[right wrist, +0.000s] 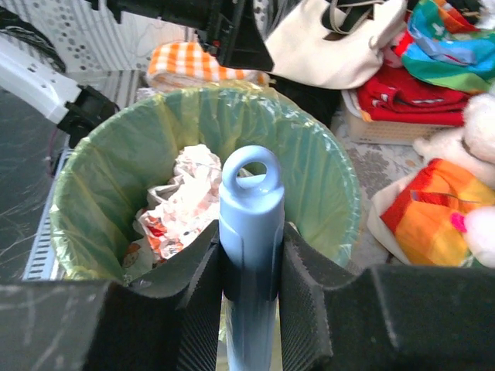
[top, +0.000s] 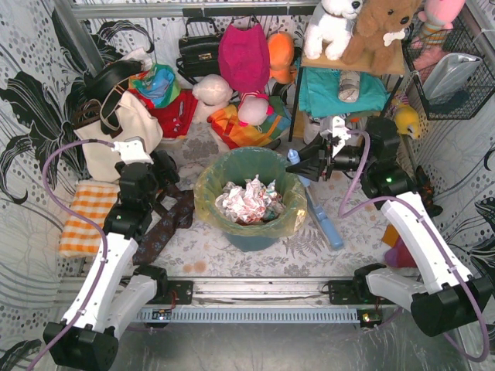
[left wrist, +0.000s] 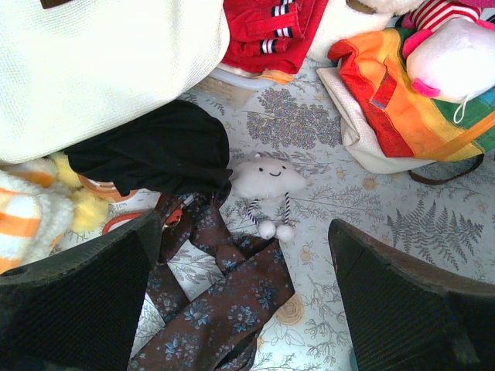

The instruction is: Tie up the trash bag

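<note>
The trash bag is a thin yellow liner folded over the rim of a teal bin, with crumpled paper inside; the right wrist view shows the trash bag from above. My right gripper is by the bin's right rim. In its own view the right gripper is shut on a light blue tool handle with a loop at its end, and the pads press both sides. The blue tool runs down to the mat. My left gripper stands open over a brown floral cloth, left of the bin.
A cream tote bag and an orange checked cloth lie at the left. A small cloud plush sits ahead of the left fingers. Bags and soft toys crowd the back; a shelf with plush animals stands back right.
</note>
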Robot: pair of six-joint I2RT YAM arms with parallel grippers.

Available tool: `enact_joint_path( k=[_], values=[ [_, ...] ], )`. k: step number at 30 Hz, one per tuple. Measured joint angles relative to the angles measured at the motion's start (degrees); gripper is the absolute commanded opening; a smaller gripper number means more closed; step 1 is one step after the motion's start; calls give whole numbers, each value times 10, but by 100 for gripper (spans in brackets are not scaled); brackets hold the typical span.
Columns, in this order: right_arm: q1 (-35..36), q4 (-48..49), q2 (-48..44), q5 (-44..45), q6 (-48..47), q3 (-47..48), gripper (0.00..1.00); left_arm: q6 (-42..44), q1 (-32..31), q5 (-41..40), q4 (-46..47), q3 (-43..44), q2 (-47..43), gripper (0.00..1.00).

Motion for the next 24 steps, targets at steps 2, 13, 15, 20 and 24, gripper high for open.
enact_joint_path(
  k=[2, 13, 15, 20, 24],
  values=[
    [0, -29, -1, 24, -17, 12, 0, 0, 0, 0, 0, 0, 0, 98],
    [1, -145, -52, 388, -102, 57, 0, 0, 0, 0, 0, -2, 0, 98],
    [1, -140, -59, 474, -104, 56, 0, 0, 0, 0, 0, -2, 1, 98],
    [0, -80, -58, 706, -95, 42, 0, 0, 0, 0, 0, -2, 2, 98],
    [-13, -19, -28, 852, -78, 39, 0, -1, 0, 0, 0, -2, 2, 98]
  ],
)
